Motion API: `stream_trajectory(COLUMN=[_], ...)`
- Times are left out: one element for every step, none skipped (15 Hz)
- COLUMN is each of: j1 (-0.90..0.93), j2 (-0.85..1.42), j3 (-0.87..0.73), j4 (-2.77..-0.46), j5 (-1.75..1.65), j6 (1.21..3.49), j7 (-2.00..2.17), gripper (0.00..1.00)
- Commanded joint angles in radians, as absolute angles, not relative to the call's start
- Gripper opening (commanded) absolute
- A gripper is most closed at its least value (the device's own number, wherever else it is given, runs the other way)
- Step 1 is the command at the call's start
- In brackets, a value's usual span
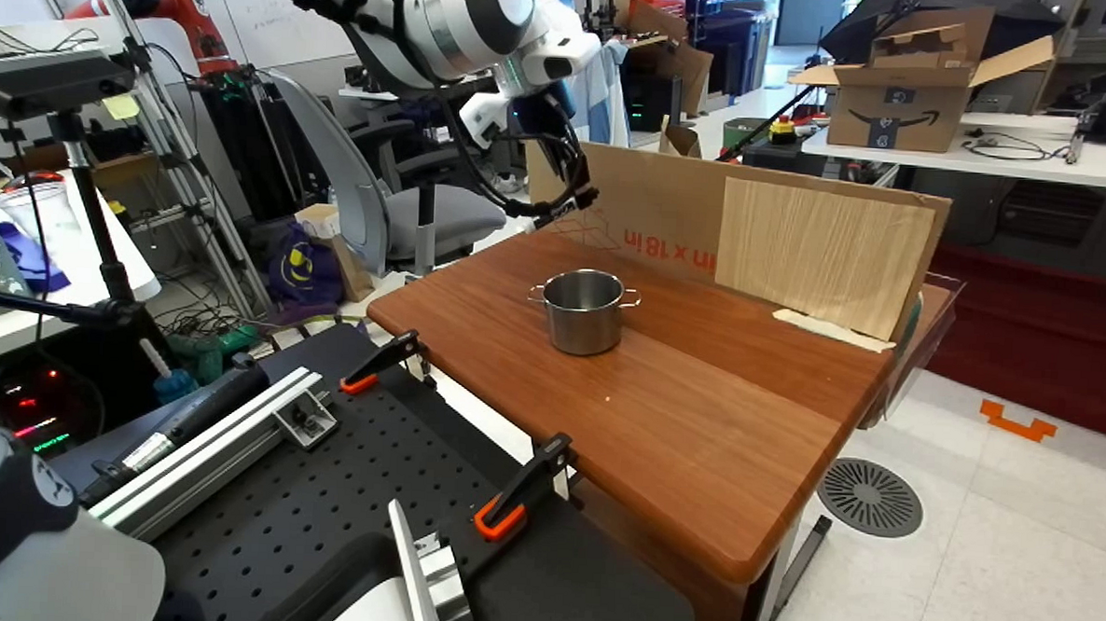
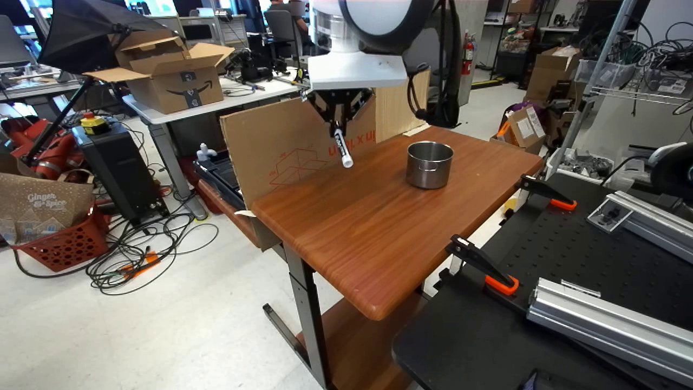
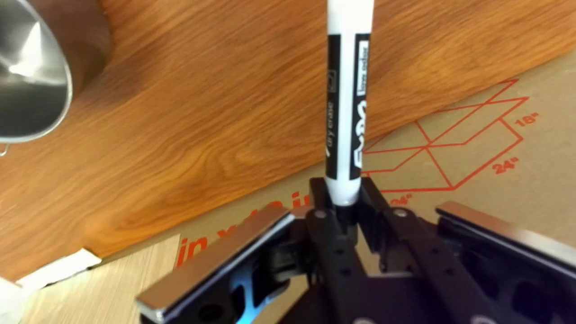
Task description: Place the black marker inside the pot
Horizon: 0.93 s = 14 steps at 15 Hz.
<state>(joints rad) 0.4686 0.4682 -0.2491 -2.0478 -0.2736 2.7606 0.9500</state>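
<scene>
Brown wood-grain tabletop spans the middle of a cluttered workspace. From the left in an exterior view, an open Amazon carton sits on a white desk, then a printed cardboard sheet stands along the tabletop's far edge. Next, the Robotiq gripper hangs over the wood, its fingers drawn in around one end of an Expo dry-erase marker, which slants down in mid-air, white end lowest. Farther right, apart from the marker, the two-handled steel pot stands upright on the tabletop. Two black-and-orange clamps and a black perforated board follow.
</scene>
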Motion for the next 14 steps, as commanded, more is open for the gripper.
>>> stream_trajectory(j1=[0.577, 0.594, 0.611, 0.659, 0.681, 0.707, 0.733, 0.75, 0.771, 0.782, 0.796, 0.644, 0.615, 0.567], j2=[0.385, 0.367, 0.348, 0.336, 0.317, 0.302, 0.287, 0.273, 0.259, 0.247, 0.236, 0.2, 0.188, 0.175], j3=[-0.375, -0.397, -0.416, -0.467, -0.492, -0.519, -0.544, -0.558, -0.574, -0.58, -0.586, -0.42, -0.378, -0.318], j4=[-2.117, -2.126, -2.136, -2.15, -2.161, -2.173, -2.184, -2.197, -2.211, -2.227, -2.242, -2.254, -2.271, -2.292], j5=[-0.517, -0.601, -0.688, -0.734, -0.814, -0.883, -0.957, -1.015, -1.081, -1.127, -1.178, -1.272, -1.315, -1.351], j6=[2.729, 2.718, 2.702, 2.702, 2.69, 2.677, 2.661, 2.644, 2.627, 2.612, 2.592, 2.539, 2.507, 2.48], j7=[1.1, 1.153, 1.211, 1.241, 1.299, 1.348, 1.404, 1.448, 1.505, 1.547, 1.597, 1.665, 1.704, 1.745], gripper=[0.05, 0.05, 0.05, 0.05, 0.05, 0.05, 0.05, 0.05, 0.05, 0.05, 0.05, 0.05, 0.05, 0.05])
